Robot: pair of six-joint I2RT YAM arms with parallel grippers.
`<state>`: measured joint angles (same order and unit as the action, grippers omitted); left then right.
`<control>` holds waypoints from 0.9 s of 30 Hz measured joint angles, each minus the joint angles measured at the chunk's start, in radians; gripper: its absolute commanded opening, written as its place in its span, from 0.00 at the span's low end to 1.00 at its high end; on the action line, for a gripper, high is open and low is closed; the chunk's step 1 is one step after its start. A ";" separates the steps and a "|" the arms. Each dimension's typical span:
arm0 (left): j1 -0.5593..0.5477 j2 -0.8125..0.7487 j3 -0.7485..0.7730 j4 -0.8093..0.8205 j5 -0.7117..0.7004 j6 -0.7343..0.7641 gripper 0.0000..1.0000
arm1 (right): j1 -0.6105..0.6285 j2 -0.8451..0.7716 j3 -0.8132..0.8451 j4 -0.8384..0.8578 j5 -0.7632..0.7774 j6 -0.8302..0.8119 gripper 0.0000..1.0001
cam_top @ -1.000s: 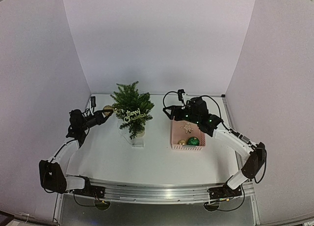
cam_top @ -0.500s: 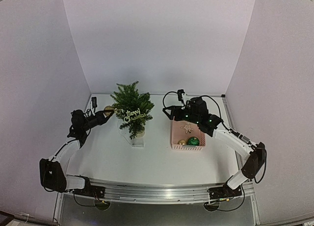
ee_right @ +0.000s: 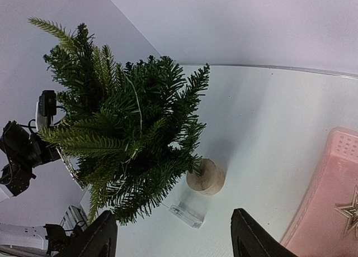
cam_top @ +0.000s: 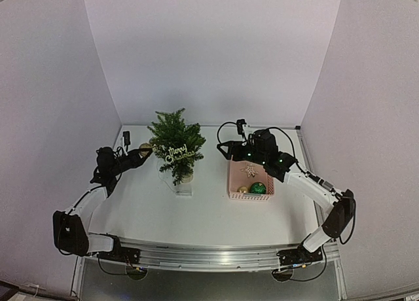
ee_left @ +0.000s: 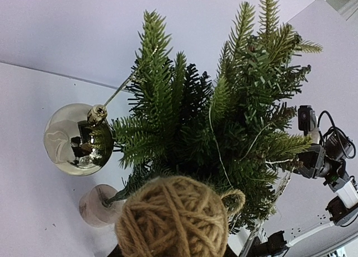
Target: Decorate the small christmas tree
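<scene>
Since 1 second ago my left hand (cam_top: 139, 152) has dipped a touch and edged nearer the tree (cam_top: 175, 144); my right hand (cam_top: 227, 148) and everything on the bench (cam_top: 196, 216) have stayed put.

My left hand is clamped on a twine ball (ee_left: 173, 218). In the left wrist view the ball fills the bottom middle and hides my fingers. It sits just in front of the tree's lower branches. A shiny gold ball (ee_left: 78, 138) hangs by a thin thread from a branch on the tree's left side, near the branch's outer end.

The tree stands upright on its pale base (cam_top: 186, 177), left of the middle of the bench, between my 2 hands. A "Merry Christmas" sign (cam_top: 181, 151) sits among its front branches. A clear plastic piece (cam_top: 184, 190) lies on the bench just beside the base.

My right hand hovers over the far left corner of the pink basket (cam_top: 233, 183), its 2 fingers (ee_right: 95, 237) spread wide with nothing between them, pointing toward the tree. In the basket lie a gold star (cam_top: 249, 169), a green ball (cam_top: 258, 188) and a small gold ball (cam_top: 242, 190).
</scene>
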<state>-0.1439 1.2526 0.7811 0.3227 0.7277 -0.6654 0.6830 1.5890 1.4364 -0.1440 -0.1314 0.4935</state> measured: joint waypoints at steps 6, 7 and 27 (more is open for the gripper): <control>-0.025 0.000 0.000 -0.011 -0.003 0.015 0.00 | 0.000 0.000 0.000 0.000 0.000 0.000 0.67; -0.028 0.000 0.000 -0.011 -0.007 0.015 0.00 | 0.000 0.000 0.000 0.000 0.000 0.000 0.68; -0.055 0.011 0.000 -0.009 -0.062 -0.011 0.00 | 0.000 0.000 0.000 0.000 0.000 0.000 0.68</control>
<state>-0.1990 1.2634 0.7815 0.3138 0.6659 -0.6769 0.6830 1.5890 1.4364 -0.1440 -0.1314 0.4938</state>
